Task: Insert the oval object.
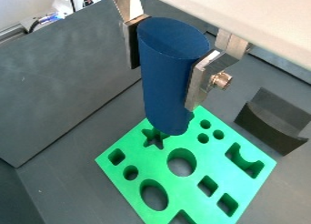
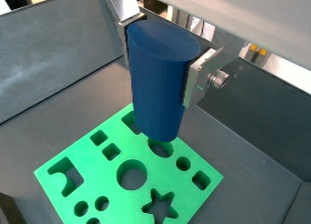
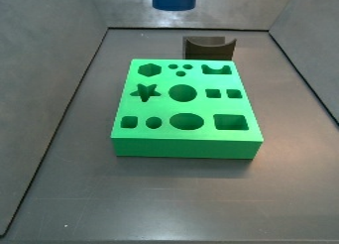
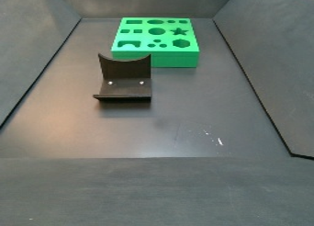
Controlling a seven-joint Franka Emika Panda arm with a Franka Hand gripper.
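No text, label, brand, number or sign is showing legibly anywhere: the gripper hanging above the green shape board is holding a plain dark blue oval object, and the board, the fixture and the grey floor are showing bare surfaces.

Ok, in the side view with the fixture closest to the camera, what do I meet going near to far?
Fixture → green board. The gripper, holding the blue oval piece, shows only in both wrist views.
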